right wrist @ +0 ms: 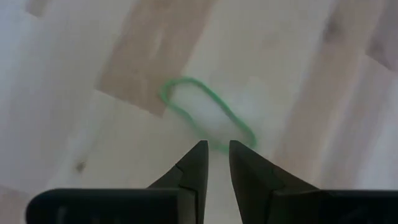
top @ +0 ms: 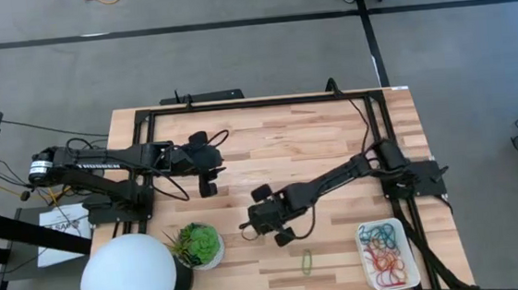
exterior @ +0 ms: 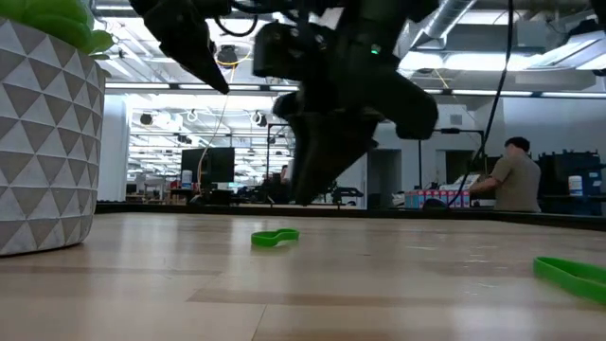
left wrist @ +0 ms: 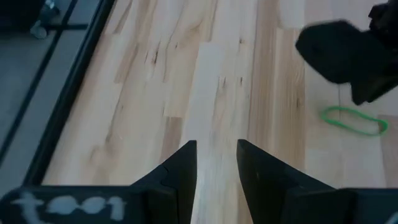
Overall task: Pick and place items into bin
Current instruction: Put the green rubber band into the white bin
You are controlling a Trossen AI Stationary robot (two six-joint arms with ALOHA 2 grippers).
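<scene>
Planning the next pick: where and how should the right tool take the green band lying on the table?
From straight above, across one long side of the green band: it lies flat as a thin oval loop, so the right tool can straddle a single strand.

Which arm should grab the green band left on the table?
Right. Its end effector hovers close to the thin green rubber-band loop, near the potted plant; the left end effector waits farther away.

White round lamp at the table's near-left corner; potted plant just beside it
</scene>
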